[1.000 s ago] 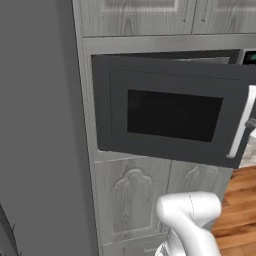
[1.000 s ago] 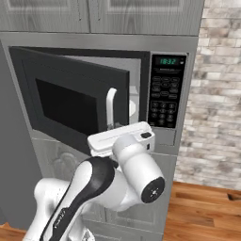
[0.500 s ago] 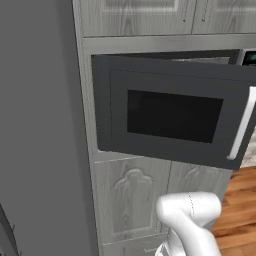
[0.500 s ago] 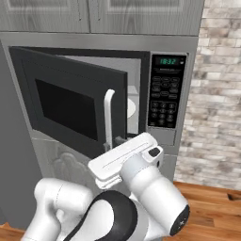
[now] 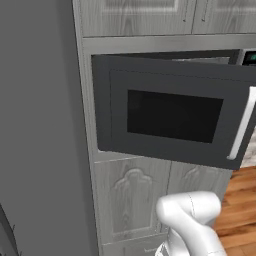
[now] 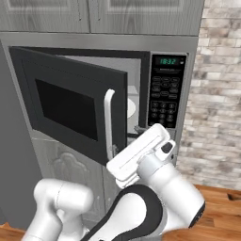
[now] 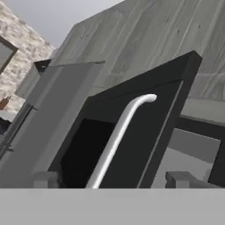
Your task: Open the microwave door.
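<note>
Left base view: I've got the microwave door [image 5: 170, 117] swung partway out from the cabinet wall, hinged on its left edge, black window facing me. Its white bar handle [image 5: 242, 125] stands upright at the door's right edge. Grey wood-grain cabinet doors [image 5: 135, 197] sit right below it.

Right base view: same door [image 6: 70, 106], angled out to the left, so I can see into the microwave [image 6: 164, 89] and its pale interior through the gap. The keypad panel [image 6: 165, 92] with the green display is to the right of the opening. The brick wall [image 6: 214, 94] is further right. The arm's hand is just below the handle [image 6: 109, 124]; can't tell here how the claw is set.

Hand view: door handle [image 7: 118, 138] runs up the middle, between the two fingertips [image 7: 182, 179], not touching either. So the gripper [image 7: 112, 181] is spread apart, holding nothing.
</note>
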Motion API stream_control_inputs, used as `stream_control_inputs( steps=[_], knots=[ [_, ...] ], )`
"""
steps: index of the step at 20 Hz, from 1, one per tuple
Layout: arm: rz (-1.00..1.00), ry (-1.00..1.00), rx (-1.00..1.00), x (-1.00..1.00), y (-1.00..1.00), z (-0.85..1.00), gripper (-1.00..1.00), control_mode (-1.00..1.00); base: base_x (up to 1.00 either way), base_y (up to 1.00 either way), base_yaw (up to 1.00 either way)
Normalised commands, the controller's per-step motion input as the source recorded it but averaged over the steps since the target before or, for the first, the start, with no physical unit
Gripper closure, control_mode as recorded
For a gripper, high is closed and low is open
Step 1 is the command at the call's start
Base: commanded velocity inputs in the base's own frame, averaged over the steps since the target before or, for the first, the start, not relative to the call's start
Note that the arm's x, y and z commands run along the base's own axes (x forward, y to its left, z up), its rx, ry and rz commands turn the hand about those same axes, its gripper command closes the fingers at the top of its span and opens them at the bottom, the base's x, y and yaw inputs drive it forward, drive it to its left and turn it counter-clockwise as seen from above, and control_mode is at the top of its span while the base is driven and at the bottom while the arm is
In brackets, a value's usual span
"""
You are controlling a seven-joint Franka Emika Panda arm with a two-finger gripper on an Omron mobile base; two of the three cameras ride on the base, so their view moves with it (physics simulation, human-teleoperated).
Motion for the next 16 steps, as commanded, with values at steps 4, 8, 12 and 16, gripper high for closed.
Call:
stream_control_inputs(
  steps=[4, 8, 12, 16],
  knots=[
    [0.0, -0.24, -0.32, 0.56, -0.28, 0.0, -1.0, -1.0, 0.0, 0.0, 0.0],
    [0.0, -0.22, -0.29, 0.56, -0.38, 0.0, -1.0, -1.0, 0.0, 0.0, 0.0],
    [0.0, -0.2, -0.25, 0.59, -0.17, -0.06, -1.0, -1.0, 0.0, 0.0, 0.0],
    [0.01, -0.2, -0.18, 0.46, 0.12, -0.14, -1.0, -1.0, 0.0, 0.0, 0.0]
  ],
)
